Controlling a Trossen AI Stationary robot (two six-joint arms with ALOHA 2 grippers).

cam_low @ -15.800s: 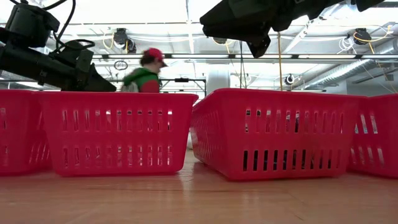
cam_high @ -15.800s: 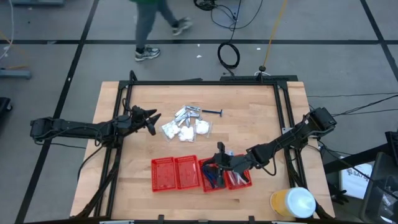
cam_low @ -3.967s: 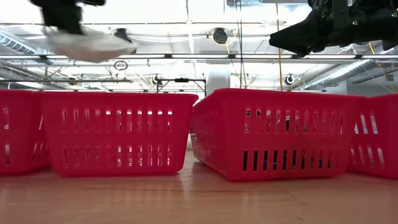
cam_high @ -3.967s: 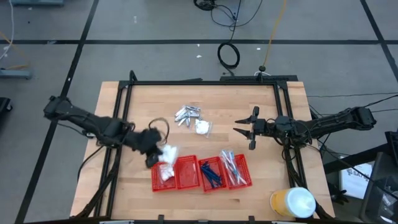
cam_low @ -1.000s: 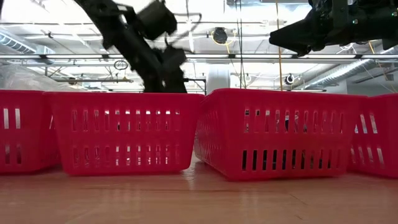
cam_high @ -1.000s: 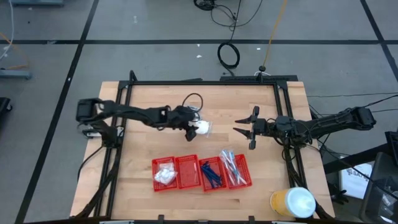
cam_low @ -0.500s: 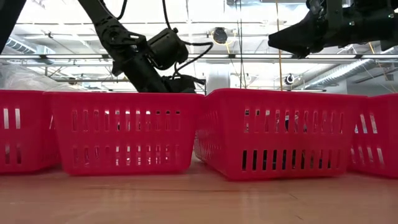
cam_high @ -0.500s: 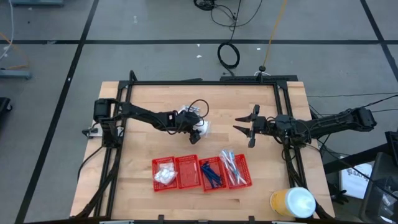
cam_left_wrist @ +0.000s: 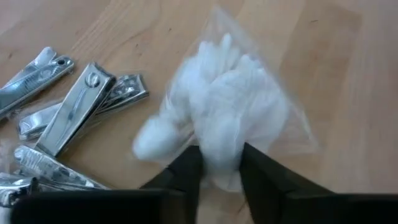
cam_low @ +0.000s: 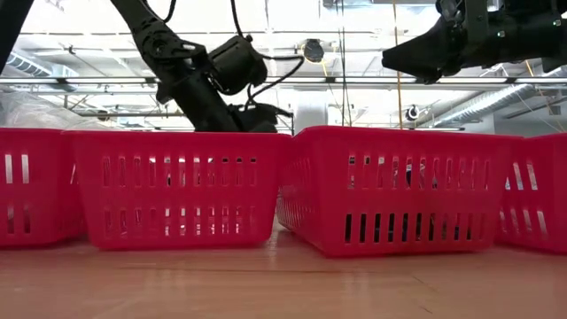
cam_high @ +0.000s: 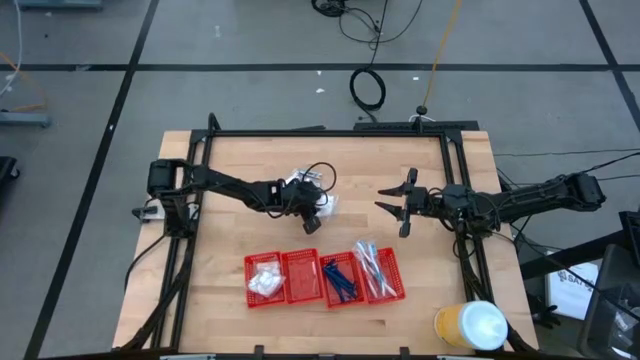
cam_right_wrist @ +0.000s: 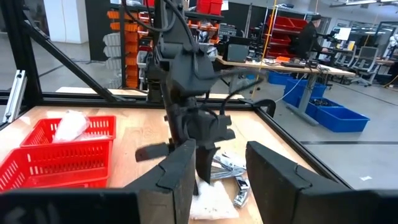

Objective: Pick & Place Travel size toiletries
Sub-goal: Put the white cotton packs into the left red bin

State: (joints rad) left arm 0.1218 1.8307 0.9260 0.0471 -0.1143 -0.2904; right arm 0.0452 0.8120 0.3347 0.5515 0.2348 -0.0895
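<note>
A: What do the left gripper's fingers have between them?

B: A clear-wrapped white soft packet. The two dark fingers are pinched on its near edge, and most of the packet lies beyond the tips on the wooden table.

A: And just past that?

B: To one side of the fingers, close to the packet, lies a small heap of silvery nail clippers, flat on the wood. In the high view the left gripper sits low at the table's middle, with the packet showing just off its tip and the clippers right behind it.

A: Where is the right gripper?

B: It hangs above the table, well apart from the packet, its fingers standing apart with nothing between them. Through that gap the left arm shows, and the packet lies below it.

A: Farther out?

B: A row of four red baskets near the table's front edge. One end basket holds white soft packets, the next looks empty, the third holds dark blue sticks, the last pale clear-wrapped sticks.
</note>
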